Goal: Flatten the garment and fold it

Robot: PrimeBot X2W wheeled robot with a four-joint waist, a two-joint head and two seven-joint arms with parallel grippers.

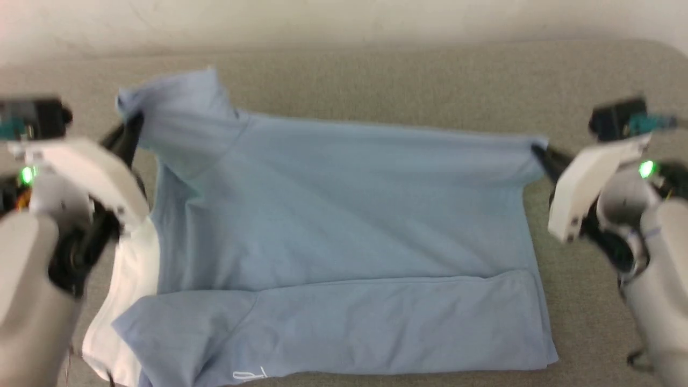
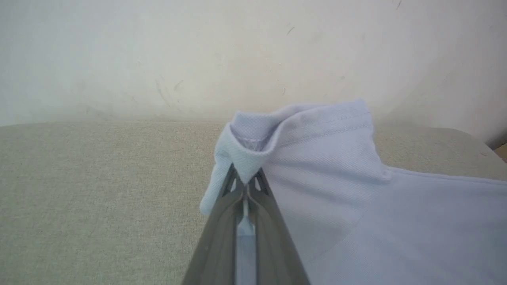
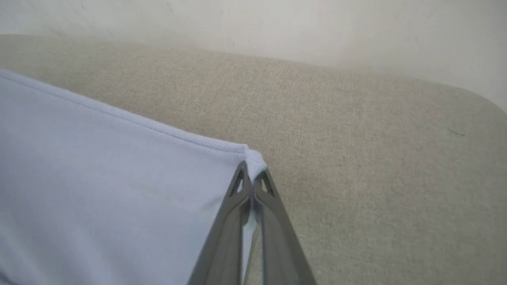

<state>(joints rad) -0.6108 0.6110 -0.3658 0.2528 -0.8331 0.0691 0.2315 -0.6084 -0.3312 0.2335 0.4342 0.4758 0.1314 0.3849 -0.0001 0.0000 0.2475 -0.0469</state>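
Head view | garment (image 1: 344, 215) spread between fingers | left fingers (image 2: 222, 233) clamped on sleeve tip | right fingers (image 3: 225, 237) clamped on far corner

The garment (image 1: 344, 215) lies on the table (image 1: 376, 75), near edge folded over. The left gripper (image 1: 133, 129) is at its far left corner, the right gripper (image 1: 539, 152) at the far right.
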